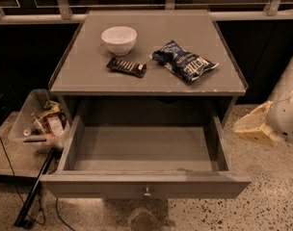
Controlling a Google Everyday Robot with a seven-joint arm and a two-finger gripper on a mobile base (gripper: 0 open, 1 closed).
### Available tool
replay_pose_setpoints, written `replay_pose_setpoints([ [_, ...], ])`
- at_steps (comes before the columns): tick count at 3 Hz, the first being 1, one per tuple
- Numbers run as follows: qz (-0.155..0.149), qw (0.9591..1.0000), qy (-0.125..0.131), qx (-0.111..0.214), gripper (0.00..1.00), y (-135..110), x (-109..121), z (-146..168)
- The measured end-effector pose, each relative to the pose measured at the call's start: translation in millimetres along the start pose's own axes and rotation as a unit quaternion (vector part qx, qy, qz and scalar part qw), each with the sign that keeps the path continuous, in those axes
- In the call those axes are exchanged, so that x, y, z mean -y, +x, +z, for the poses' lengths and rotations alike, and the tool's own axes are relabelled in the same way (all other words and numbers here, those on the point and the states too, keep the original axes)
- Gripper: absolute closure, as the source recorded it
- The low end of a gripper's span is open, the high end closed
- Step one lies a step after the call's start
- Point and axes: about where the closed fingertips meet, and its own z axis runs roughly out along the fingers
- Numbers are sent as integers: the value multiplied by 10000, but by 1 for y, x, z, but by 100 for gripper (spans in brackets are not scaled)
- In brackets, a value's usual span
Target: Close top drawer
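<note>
The top drawer [144, 150] of the grey cabinet stands pulled fully out, its grey box inside bare. Its flat front [88, 186] faces me at the bottom of the camera view, with a small round metal knob [147, 192] at its middle. My gripper [255, 126] is at the right edge, beside the drawer's right side and apart from it, at about the height of the drawer opening. Its cream-coloured fingers point left toward the cabinet.
On the cabinet top [88, 71] sit a white bowl [119, 39], a dark snack bar [126, 67] and a blue chip bag [184, 60]. A clear bin of clutter [40, 121] and a black pole [35, 186] stand on the floor at the left.
</note>
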Motion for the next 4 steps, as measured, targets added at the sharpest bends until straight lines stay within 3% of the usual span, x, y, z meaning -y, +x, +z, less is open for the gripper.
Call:
replay_pose_setpoints([
  [1,-5,10000,1,2,100,0,0,0],
  [2,163,9997,-203,-15,100,10,-23,22],
  [4,697,9948,-734,-120,100,45,-88,93],
])
